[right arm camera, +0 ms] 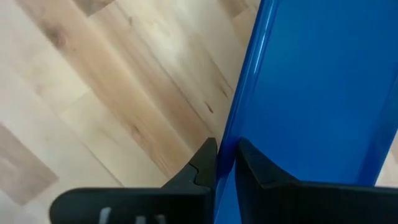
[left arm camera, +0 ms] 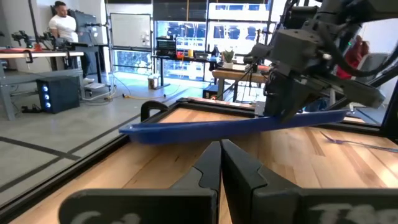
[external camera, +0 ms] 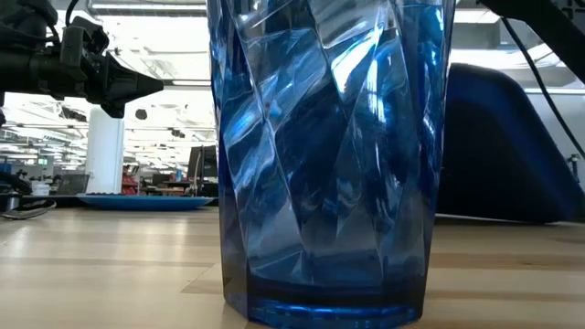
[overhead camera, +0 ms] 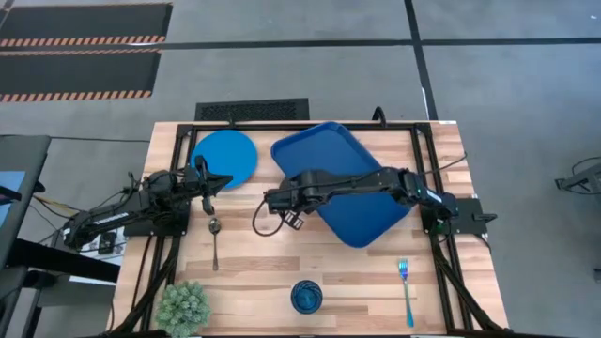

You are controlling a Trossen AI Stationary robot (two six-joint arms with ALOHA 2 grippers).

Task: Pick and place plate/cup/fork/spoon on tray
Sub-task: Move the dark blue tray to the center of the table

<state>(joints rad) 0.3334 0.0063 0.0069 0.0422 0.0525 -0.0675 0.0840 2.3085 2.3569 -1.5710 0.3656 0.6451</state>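
Note:
The dark blue tray (overhead camera: 352, 188) lies slantwise in the middle of the table. My right gripper (overhead camera: 289, 214) is shut on its left edge. The bright blue plate (overhead camera: 223, 158) lies flat at the far left. The metal spoon (overhead camera: 214, 239) lies near the left. The dark blue cup (overhead camera: 306, 297) stands at the near edge and fills the low view (external camera: 329, 155). The teal fork (overhead camera: 406, 286) lies at the near right. My left gripper (overhead camera: 208, 199) is shut and empty above the table, between the plate and the spoon. My right gripper pinches the tray's raised rim (right arm camera: 239, 118) on its left side between its two fingers, one finger inside the tray and one outside. The fingers come from above, pointing down, across the rim. The held side (left arm camera: 186, 129) is raised off the table and the tray is tilted.
A small green plant (overhead camera: 183, 305) stands at the near left corner. Black frame bars (overhead camera: 282, 125) run along the table's far and side edges. Bare wood shows between the cup and the fork. A person (left arm camera: 62, 25) stands in the room beyond the table.

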